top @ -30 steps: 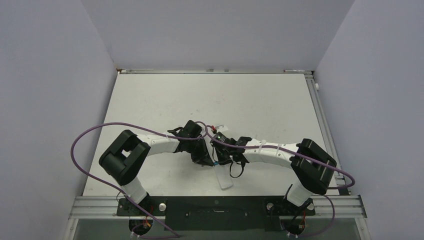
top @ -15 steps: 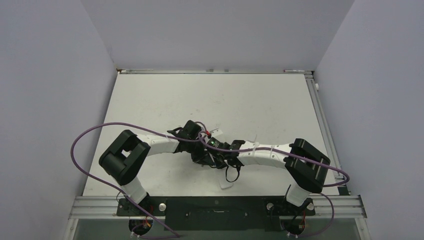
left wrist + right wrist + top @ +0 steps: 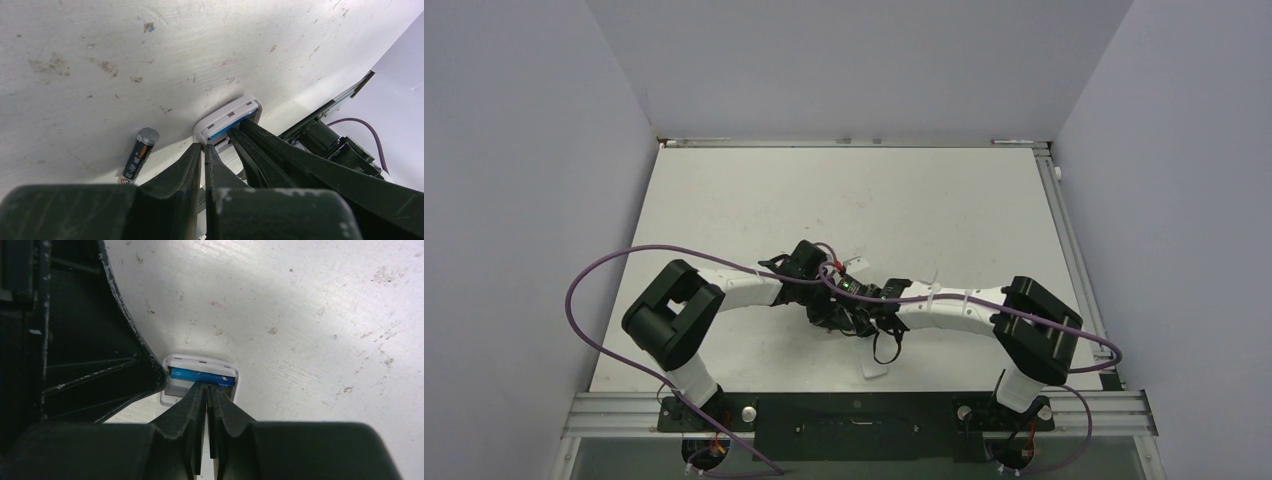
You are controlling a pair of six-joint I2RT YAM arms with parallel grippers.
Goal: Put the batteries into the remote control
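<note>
Left hand (image 3: 203, 147), right hand (image 3: 206, 387) both pressed together, empty. Dark slim metal-tipped battery (image 3: 139, 156) beside white plastic remote (image 3: 230, 113): light, slick, rolls; I'd pinch mid-barrel.

A: Free room?
B: The far half of the table (image 3: 844, 190) is open, and so are both side strips. The middle is jammed: left gripper (image 3: 204, 148) and right gripper (image 3: 207, 389) meet tip to tip over the remote control (image 3: 200, 360).
A: Can the compartment be reached?
B: Barely. The right fingers are closed, tips at the blue battery (image 3: 200, 375). The left gripper's body crowds one side.
A: Anything loose?
B: The dark battery (image 3: 140, 156) lies just beside the remote, with bare table beyond it. The remote's white end lies near the front edge. Purple cables (image 3: 589, 280) loop out around both arms. Walls close three sides.
</note>
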